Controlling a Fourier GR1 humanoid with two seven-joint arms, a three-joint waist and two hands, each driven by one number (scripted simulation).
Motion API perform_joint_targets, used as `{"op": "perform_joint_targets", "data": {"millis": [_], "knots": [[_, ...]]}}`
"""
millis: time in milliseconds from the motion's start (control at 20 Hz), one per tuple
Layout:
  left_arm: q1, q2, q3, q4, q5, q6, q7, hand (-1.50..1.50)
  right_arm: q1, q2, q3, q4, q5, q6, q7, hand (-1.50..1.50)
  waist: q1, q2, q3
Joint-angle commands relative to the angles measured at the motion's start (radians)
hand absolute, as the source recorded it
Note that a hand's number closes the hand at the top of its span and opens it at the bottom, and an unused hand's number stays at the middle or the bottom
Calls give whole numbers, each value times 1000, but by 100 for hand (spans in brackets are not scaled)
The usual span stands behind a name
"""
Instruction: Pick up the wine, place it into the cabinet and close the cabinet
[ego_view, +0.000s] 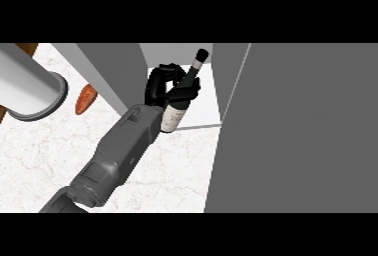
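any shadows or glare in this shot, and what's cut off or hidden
Head view: flat, even light, with no glare on the wine bottle and no clear cast shadows on the marble counter. The grey cabinet door fills the right side and hides what is behind it. One hand curls round the bottle, hiding part of it; the other is out of view.

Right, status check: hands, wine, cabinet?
One hand shut on wine bottle, at open cabinet. Other hand out of view. Door open. Nothing blocking.

Single head view looks steeply down, close over the counter and open cabinet
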Motion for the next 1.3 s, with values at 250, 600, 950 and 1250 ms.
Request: {"op": "perform_joint_targets", "data": {"millis": [250,600,950,1250], "knots": [[-87,7,61,125,13,22,-48,150,50,-27,-4,-129,-63,30,8,-150,-7,9,0],[-129,46,52,187,-20,63,-75,-150,56,-16,32,-129,-43,38,-28,-150,-31,15,-1],[-158,88,46,234,-43,115,-80,-150,94,-31,44,-135,-56,58,-63,-150,-43,15,0],[-162,103,63,233,-35,103,-116,-150,72,-18,26,-83,-61,66,-100,-150,-33,25,-1]]}}
